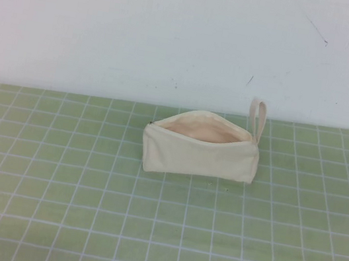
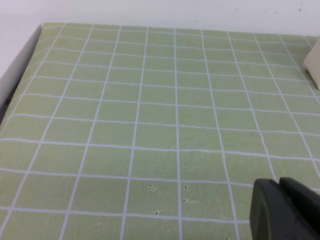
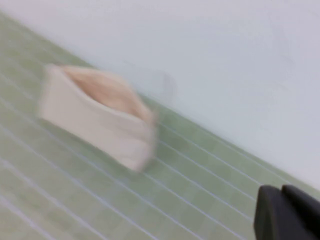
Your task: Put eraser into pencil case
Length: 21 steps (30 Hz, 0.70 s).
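gaping unzipped on the green grid mat, pencil case sits unlabelled; left gripper and right gripper unclear

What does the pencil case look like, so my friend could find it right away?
Look at the green mat with white grid lines, near the white wall. The pencil case sits there, a cream fabric pouch zipped open to show pale lining. A loop strap sticks up at one end. The left gripper and right gripper show only in their wrist views.
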Each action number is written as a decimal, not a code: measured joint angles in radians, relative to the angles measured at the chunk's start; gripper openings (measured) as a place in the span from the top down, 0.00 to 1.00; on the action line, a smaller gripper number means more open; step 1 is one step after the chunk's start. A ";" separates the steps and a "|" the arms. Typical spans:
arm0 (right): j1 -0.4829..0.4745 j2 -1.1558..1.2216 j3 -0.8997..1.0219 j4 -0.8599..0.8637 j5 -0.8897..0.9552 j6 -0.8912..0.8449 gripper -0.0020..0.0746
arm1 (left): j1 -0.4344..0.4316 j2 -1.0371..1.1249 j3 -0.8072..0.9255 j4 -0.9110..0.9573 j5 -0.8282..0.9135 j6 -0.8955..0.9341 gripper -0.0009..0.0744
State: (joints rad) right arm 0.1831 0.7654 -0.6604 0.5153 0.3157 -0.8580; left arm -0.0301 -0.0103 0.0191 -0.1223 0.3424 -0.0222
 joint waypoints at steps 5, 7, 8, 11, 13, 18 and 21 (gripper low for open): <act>-0.179 -0.270 0.218 0.017 -0.134 -0.017 0.97 | 0.000 0.000 0.000 0.000 0.000 0.000 0.99; -0.228 -0.358 0.288 0.024 -0.183 -0.020 0.97 | 0.000 0.000 0.000 0.000 0.000 0.000 0.99; -0.248 -0.391 0.315 0.030 -0.196 -0.022 0.97 | 0.000 0.000 0.000 0.000 0.000 0.000 0.99; -0.309 -0.509 0.410 0.058 -0.213 -0.022 0.97 | 0.000 0.000 0.000 0.000 0.000 0.000 0.99; -0.340 -0.593 0.468 0.094 -0.213 -0.022 0.97 | 0.000 0.000 0.000 0.000 0.000 0.000 0.99; -0.371 -0.756 0.571 0.163 -0.213 -0.024 0.97 | 0.000 0.000 0.000 0.000 0.000 0.000 0.99; -0.375 -0.775 0.621 0.174 -0.217 -0.024 0.97 | 0.000 0.000 0.000 0.000 0.000 0.000 0.99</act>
State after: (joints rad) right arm -0.1918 -0.0096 -0.0398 0.6895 0.0985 -0.8823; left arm -0.0301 -0.0103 0.0191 -0.1223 0.3424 -0.0222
